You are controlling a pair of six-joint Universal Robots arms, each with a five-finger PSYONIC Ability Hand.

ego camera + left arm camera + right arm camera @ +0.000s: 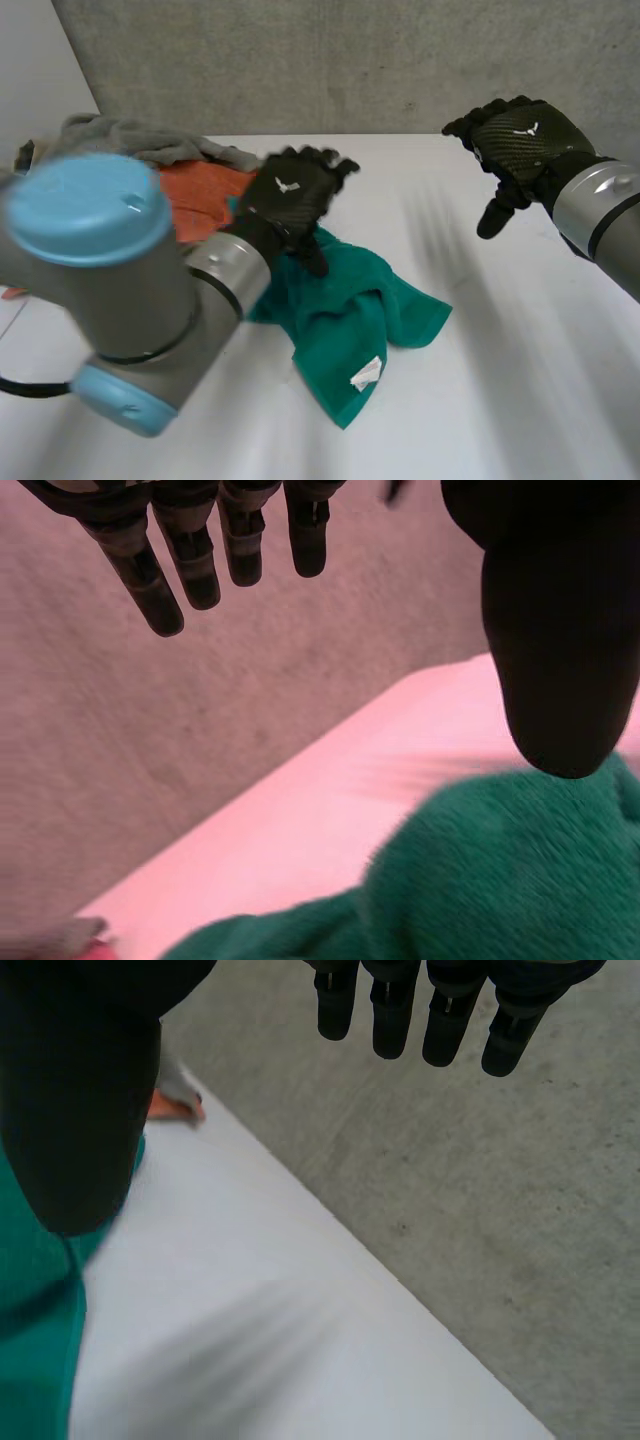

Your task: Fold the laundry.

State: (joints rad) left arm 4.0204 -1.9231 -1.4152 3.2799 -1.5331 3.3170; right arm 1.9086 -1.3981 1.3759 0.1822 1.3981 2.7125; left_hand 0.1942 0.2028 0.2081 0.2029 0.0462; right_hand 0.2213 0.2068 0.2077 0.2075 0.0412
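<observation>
A green towel [350,305] lies crumpled in the middle of the white table [520,380], with a white label on its near corner. My left hand [290,195] hovers over the towel's far left part, its fingers [190,560] straight and its thumb [555,650] apart, holding nothing; the green towel [480,880] lies below the thumb. My right hand [520,140] is raised above the table's far right, clear of the towel, its fingers [440,1020] straight and empty. The green towel [35,1340] shows beside its thumb [80,1110].
An orange cloth [200,195] and a grey cloth [140,140] are piled at the table's far left, behind my left arm. A grey wall [350,60] rises behind the table's back edge. Bare table spreads to the right of the towel.
</observation>
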